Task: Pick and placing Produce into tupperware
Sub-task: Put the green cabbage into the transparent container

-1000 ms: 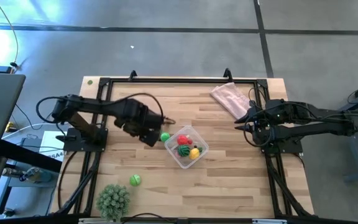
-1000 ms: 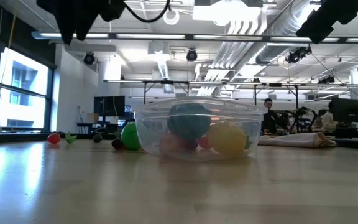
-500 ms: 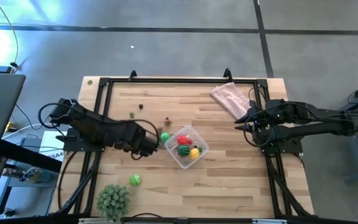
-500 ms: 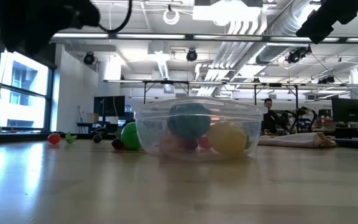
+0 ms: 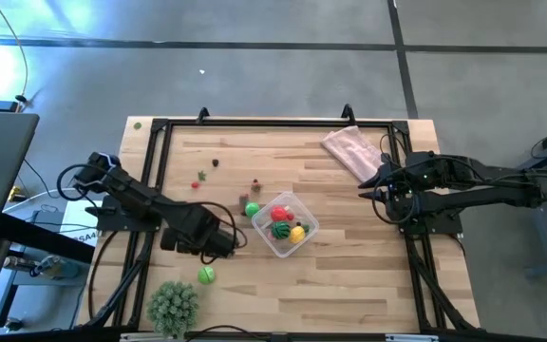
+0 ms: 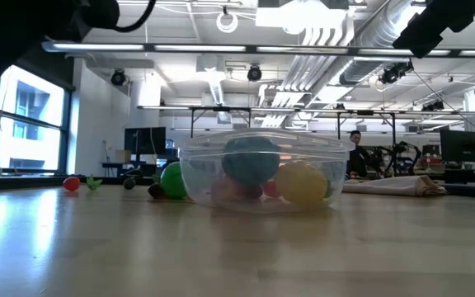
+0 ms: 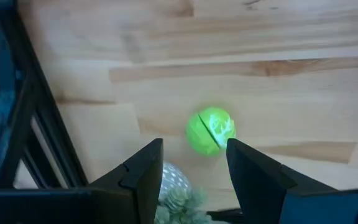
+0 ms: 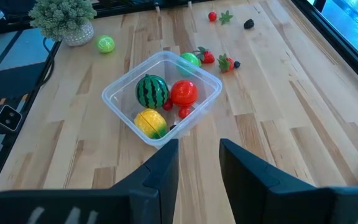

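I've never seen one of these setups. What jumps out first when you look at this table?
The clear tupperware mid-table catches the eye, holding a striped watermelon, a red piece and a yellow one. The left gripper, fingers apart and empty, hangs over a bright green ball lying loose near the spiky plant. The right gripper waits at the right edge.

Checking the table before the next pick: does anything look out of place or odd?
Nothing looks damaged. The clear plastic tupperware sits upright; several small produce pieces lie scattered on the wooden table beyond it, and a green ball rests alone.
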Controlling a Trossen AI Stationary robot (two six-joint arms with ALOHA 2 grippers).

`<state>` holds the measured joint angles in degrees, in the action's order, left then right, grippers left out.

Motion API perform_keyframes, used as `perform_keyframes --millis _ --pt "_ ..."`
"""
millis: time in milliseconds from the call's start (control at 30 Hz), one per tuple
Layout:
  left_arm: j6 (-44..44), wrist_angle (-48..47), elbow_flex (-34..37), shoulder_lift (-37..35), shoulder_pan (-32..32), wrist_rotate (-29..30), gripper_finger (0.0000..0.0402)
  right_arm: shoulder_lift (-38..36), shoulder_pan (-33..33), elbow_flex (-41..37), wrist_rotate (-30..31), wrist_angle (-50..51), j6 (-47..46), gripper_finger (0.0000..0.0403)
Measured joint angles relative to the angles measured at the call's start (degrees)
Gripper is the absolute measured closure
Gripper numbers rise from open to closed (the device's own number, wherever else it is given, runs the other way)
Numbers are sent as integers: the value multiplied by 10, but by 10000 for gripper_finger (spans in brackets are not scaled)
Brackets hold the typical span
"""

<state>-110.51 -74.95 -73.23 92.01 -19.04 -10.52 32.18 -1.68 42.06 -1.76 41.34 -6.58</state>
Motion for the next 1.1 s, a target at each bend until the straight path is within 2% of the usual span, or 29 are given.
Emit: perform_keyframes --millis 233,533,700,867,1100 --pt "-113 92 0 0 -33 19 236 0 0 0 0 0 0 297" --pt "-305 112 0 44 -76 30 236 0 0 0 0 0 0 297" --pt "-342 122 0 61 -81 23 236 0 0 0 0 0 0 297" --pt "-353 122 0 86 -80 -3 236 0 0 0 0 0 0 297" --pt "-353 117 0 105 -80 -3 236 0 0 0 0 0 0 297"
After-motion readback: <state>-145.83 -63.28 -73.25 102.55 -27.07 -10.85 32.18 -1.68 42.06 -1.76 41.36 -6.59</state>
